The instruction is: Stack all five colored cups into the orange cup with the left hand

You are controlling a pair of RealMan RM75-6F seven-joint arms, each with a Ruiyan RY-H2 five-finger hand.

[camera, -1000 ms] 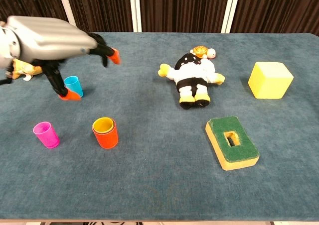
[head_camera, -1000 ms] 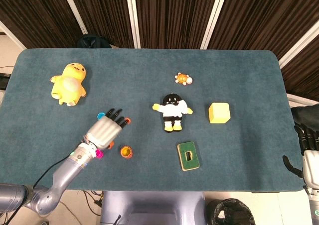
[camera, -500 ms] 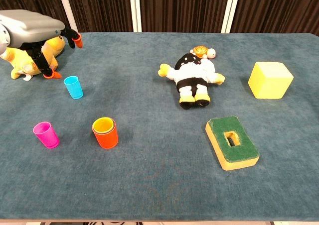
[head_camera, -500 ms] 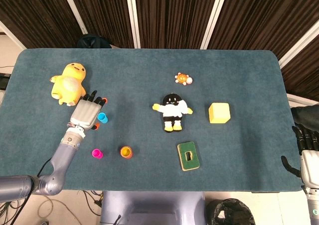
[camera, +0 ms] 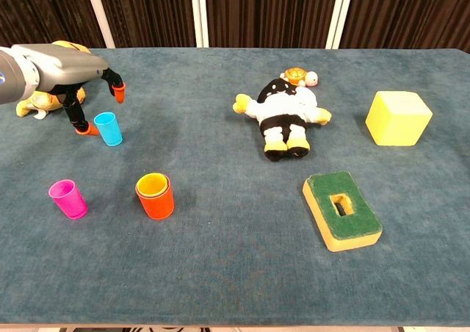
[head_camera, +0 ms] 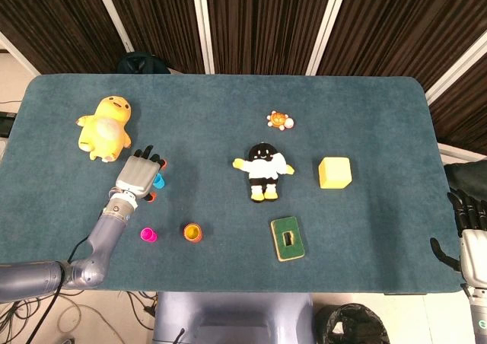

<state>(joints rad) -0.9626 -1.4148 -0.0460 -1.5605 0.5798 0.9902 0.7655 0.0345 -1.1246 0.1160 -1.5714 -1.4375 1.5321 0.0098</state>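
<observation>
Two orange-tipped fingers of the left hand hang spread on either side of the blue cup, the thumb tip held above the cloth beside it and the other beyond it; they are apart and hold nothing, and whether any tip touches the cup cannot be told. This cup stands upright toward the left edge of the table, just in front of the yellow plush duck. Nearer the front edge stands the pink cup, and to its right, well apart, the orange cup with a yellow cup nested inside it. Toward the middle of the table lies a black-and-white plush doll on its back, a small turtle toy a little way beyond its head. Near the right edge sits a yellow cube, and in front of it, closer to the front edge, a green sponge block with a slot in its top. Off the right edge the right hand shows only in part in the head view, dark fingers pointing up, its state not clear.
</observation>
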